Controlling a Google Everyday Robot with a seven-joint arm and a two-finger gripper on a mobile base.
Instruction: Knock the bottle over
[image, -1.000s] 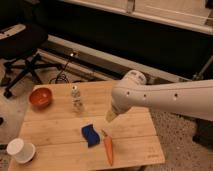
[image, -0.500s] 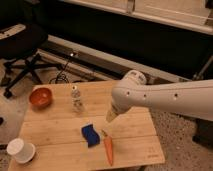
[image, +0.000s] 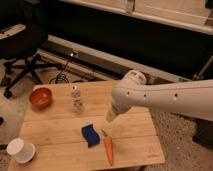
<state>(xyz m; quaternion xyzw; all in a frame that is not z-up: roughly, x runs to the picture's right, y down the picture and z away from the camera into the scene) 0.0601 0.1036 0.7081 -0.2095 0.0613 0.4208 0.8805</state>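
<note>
The small clear bottle with a pale cap stands upright on the wooden table, left of centre and right of the orange bowl. My gripper hangs at the end of the white arm over the middle of the table, to the right of the bottle and a little nearer the camera, a clear gap apart from it. It sits high above the far end of the carrot.
A blue sponge and an orange carrot lie near the table's front. A white cup stands at the front left corner. A black office chair stands behind the table on the left.
</note>
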